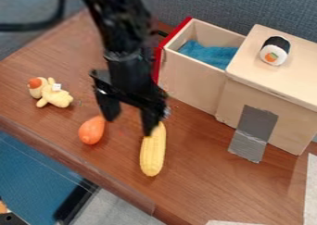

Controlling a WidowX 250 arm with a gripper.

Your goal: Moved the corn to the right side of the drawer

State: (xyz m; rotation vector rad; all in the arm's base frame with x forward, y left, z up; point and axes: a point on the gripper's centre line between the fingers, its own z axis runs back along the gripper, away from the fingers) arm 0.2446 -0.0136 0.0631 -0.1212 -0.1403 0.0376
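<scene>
Camera-side of the pale wooden drawer with a red front (189, 78), the ridged yellow toy corn (152, 152) lies on the brown wooden table (198, 178). Beside the drawer, the black two-finger gripper (130, 126) hangs with its fingers released and spread, one by the corn's drawer-side end. The rounded orange toy (92, 130) lies near the other finger, farther from the drawer than the gripper. Getting hold of the corn seems the step: best centre over its middle, straddle its narrow width, lower, then squeeze gently; an end grip could let it pivot.
</scene>
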